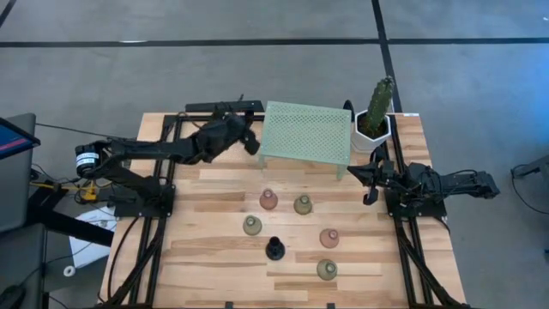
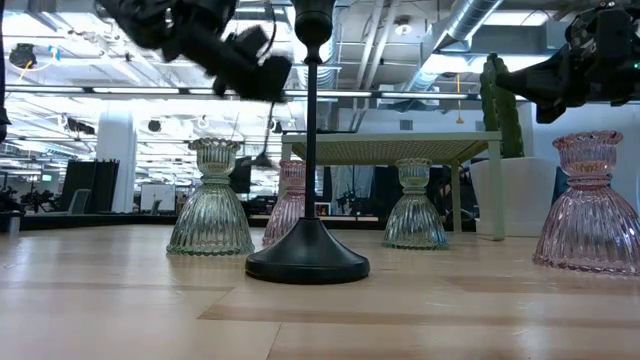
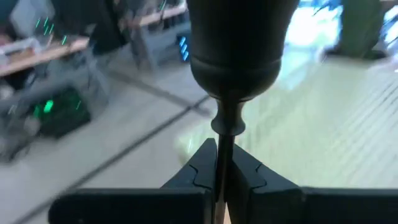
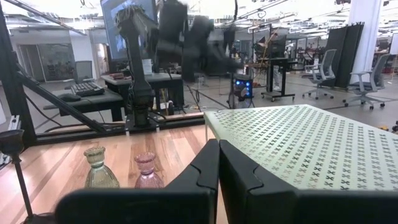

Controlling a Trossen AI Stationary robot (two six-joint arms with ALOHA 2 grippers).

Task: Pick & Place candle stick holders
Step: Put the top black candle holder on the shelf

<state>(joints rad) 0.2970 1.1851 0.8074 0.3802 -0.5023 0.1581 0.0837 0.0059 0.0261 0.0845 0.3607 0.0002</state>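
Six holders stand on their bases on the wooden table: pink [image 1: 268, 200], green [image 1: 302, 204], green [image 1: 251, 226], pink [image 1: 328, 238], green [image 1: 326, 269] and the tall thin black stem on its round base [image 1: 274, 249], which is nearest in the low view [image 2: 307, 150]. My left gripper [image 1: 250, 142] is raised by the left edge of the mint-green mesh stand [image 1: 306, 133], shut on a black holder [image 3: 239, 50]. My right gripper [image 1: 371, 187] is shut and empty [image 4: 219, 155], near the stand's right leg. My left gripper pinches the black holder's thin neck [image 3: 225, 134] between its two fingers, just below the wide cup. The cup [image 3: 239, 37] stands out beyond the fingertips. The holder is lifted clear of the table, beside the mesh stand's left edge.
A white-potted green cactus [image 1: 377, 112] stands at the far right, behind the mesh stand's right end. The stand fills the table's far middle. Black frame rails run along both table sides [image 1: 154, 223]. Bare wood lies at the near left [image 1: 197, 266].
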